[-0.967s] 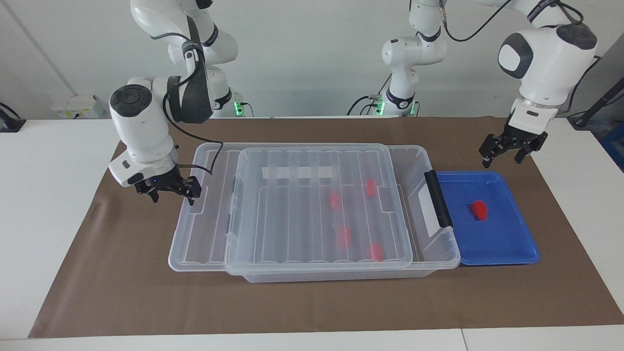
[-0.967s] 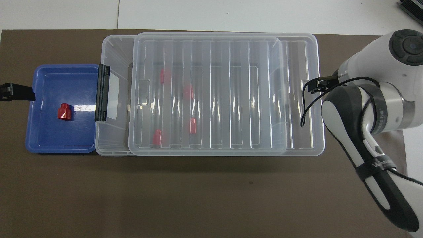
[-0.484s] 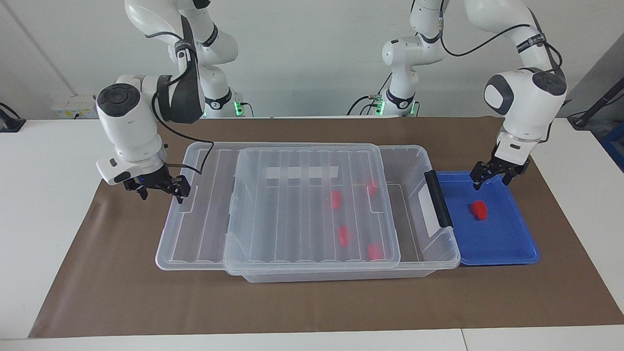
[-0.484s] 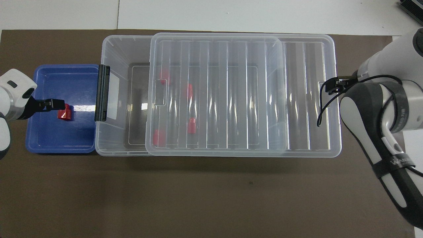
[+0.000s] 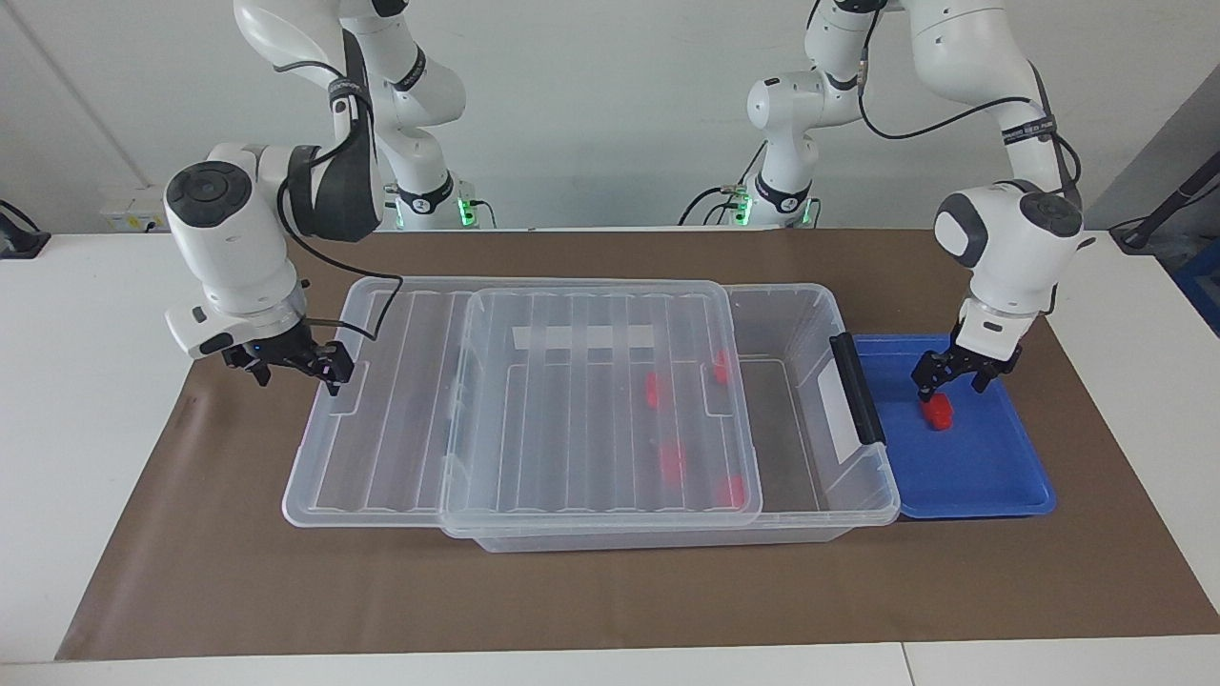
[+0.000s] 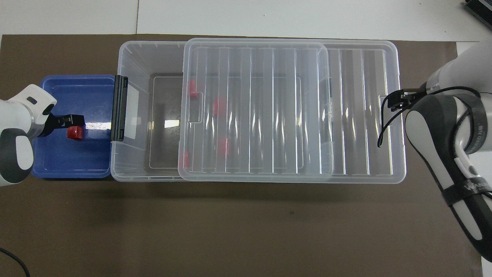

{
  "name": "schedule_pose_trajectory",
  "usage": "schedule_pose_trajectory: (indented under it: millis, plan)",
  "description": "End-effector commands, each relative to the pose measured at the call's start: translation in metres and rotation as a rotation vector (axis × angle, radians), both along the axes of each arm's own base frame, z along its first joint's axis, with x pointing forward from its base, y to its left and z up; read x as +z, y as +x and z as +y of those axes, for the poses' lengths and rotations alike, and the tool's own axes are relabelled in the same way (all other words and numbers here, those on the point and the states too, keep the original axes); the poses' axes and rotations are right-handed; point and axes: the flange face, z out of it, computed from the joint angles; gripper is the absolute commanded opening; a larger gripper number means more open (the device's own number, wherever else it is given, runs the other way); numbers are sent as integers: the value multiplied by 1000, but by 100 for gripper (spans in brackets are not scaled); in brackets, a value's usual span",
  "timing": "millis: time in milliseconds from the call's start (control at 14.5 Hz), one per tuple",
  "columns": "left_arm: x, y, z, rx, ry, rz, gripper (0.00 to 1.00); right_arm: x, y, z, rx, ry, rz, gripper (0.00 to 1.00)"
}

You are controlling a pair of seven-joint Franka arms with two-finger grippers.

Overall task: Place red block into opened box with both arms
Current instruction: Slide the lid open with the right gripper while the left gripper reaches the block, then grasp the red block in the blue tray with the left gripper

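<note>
Lid (image 5: 515, 400) slides farther off the box (image 5: 810, 314) as the open left gripper (image 5: 953, 379) drops over the red block (image 5: 939, 411) in the tray (image 5: 991, 476) — straddle it squarely, while the spread right gripper (image 5: 295, 367) pulls the lid.

White jointed arms (image 5: 1010, 238) are wearing dark grey joint caps, trailing black cables above small black grippers.

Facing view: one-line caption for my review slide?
Right claw at slid-back lid of box; left claw over red block in blue tray.
</note>
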Motion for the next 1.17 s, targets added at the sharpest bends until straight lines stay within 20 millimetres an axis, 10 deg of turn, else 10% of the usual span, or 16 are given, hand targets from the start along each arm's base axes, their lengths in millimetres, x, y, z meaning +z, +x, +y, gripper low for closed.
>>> schedule_pose_trajectory:
  millis: [0,622,967,1105]
  plan:
    - [-21,-3,10,11,-7,-2,100,5,-5,-15,7,-27,19,100]
    - [-55,-21,4,3,-11,24,100,5,-8,-27,-8,-42,32,100]
    - [-53,-19,6,8,-12,26,2,6,-8,-29,-1,-64,35,100]
    - [-48,-16,7,6,-15,55,0,7,-9,-29,0,-66,35,100]
